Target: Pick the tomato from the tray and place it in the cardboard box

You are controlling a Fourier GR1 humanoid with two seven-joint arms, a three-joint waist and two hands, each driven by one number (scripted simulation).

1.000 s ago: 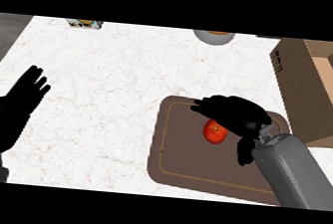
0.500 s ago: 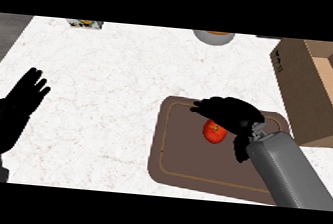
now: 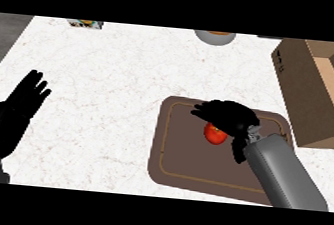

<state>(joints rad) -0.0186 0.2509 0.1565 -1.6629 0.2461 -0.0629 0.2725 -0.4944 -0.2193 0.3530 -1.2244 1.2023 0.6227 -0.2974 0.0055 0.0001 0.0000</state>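
Right hand [image 3: 227, 118] reaches open to the tomato [image 3: 215, 134] on the tray [image 3: 187, 166]; left hand [image 3: 18, 106] rests open at the desk's left edge.

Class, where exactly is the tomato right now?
In the head view, the tomato sits on the brown tray, right of centre, beside the open right hand, left of the cardboard box.
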